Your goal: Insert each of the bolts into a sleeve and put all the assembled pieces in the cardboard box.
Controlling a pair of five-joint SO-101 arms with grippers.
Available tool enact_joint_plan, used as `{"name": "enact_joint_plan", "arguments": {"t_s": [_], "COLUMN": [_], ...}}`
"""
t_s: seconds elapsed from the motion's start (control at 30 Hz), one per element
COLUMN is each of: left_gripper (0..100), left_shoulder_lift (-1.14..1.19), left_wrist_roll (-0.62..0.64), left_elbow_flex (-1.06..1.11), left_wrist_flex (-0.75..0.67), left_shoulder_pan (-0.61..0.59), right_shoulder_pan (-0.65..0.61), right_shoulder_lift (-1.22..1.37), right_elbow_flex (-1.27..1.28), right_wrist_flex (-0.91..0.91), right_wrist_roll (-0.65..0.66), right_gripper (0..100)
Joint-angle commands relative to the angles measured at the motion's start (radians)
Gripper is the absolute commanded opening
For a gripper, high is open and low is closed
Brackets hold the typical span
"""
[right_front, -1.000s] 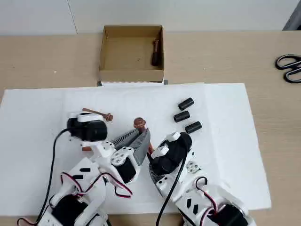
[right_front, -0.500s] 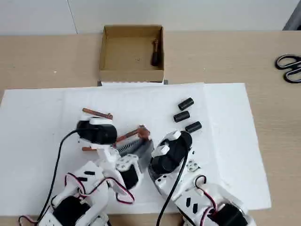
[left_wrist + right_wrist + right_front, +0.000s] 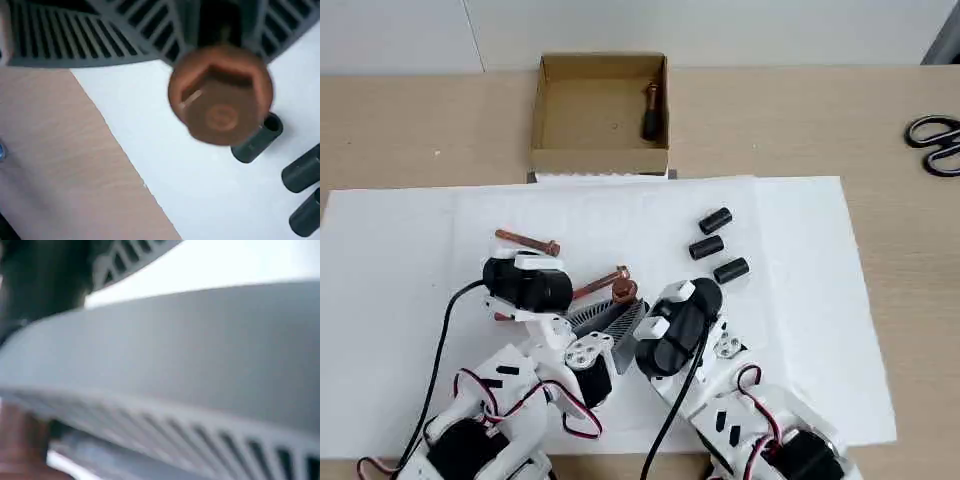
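Observation:
My left gripper is shut on a copper bolt; its hex head faces the left wrist camera between the ribbed grey fingers. A second bolt lies slanted on the paper just beside it. Two more bolts lie near the left arm. Three black sleeves lie to the right, also seen as sleeves past the bolt head. The right arm sits close beside the left gripper. The cardboard box holds one assembled piece.
White paper covers the near table. Scissors lie at the far right edge on bare wood. In the right wrist view a ribbed grey surface is very close.
The left gripper drew back toward its base and lower, carrying the bolt head nearer the paper. The right arm shifted slightly left, toward it.

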Motion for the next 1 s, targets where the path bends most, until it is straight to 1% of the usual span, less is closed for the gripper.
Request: {"name": "enact_joint_plan", "arguments": {"t_s": [0.0, 0.17, 0.27, 0.63, 0.73, 0.8, 0.93, 0.97], "left_gripper": [4, 19, 25, 26, 22, 16, 0, 1], "left_shoulder_lift": [0.005, 0.005, 0.005, 0.005, 0.005, 0.005, 0.005, 0.005], "left_wrist_roll": [-0.006, -0.006, -0.006, -0.006, -0.051, -0.084, -0.106, -0.106], "left_elbow_flex": [0.004, 0.004, 0.002, -0.036, -0.042, -0.059, -0.104, -0.111], "left_wrist_flex": [0.026, 0.026, 0.028, 0.035, 0.034, 0.031, 0.034, 0.034], "left_shoulder_pan": [0.012, 0.012, 0.009, -0.008, -0.072, -0.129, -0.235, -0.252], "right_shoulder_pan": [0.047, 0.047, 0.047, 0.053, 0.084, 0.131, 0.217, 0.236], "right_shoulder_lift": [-0.012, -0.012, -0.012, -0.012, -0.012, -0.012, -0.012, -0.012], "right_elbow_flex": [-0.032, -0.032, -0.032, -0.028, -0.028, -0.028, -0.028, -0.028], "right_wrist_flex": [-0.065, -0.065, -0.058, -0.058, -0.062, -0.065, -0.064, -0.064], "right_wrist_roll": [0.006, 0.005, 0.005, 0.006, 0.006, 0.006, 0.003, 0.003], "right_gripper": [0.4, 0.4, 0.4, 0.4, 0.4, 0.4, 0.4, 0.4]}}
